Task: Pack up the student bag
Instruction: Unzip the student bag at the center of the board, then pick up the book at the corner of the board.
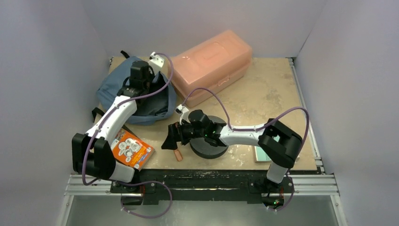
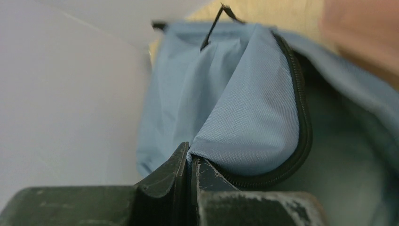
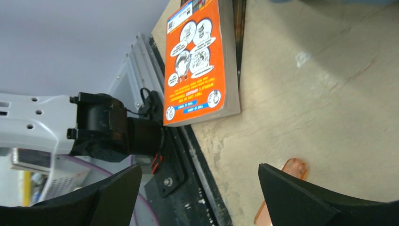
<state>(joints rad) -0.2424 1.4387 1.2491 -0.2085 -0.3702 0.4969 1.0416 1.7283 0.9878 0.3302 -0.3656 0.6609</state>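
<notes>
Slate-blue student bag (image 2: 244, 117) pinched by left tool (image 2: 190, 162), right tool (image 3: 198, 170) wide open

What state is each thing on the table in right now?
student bag, unzipped, flap lifted
left gripper, shut on student bag's flap edge
right gripper, open, empty
pink box, lid closed
orange book, closed, lying flat

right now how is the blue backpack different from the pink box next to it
The student bag is soft slate-blue fabric, slumped; the pink box is rigid, smooth plastic. The student bag is unzipped, its flap pinched between the fingers of the left gripper; the pink box is shut and nothing holds it. Both lie side by side at the far edge of the table.
</notes>
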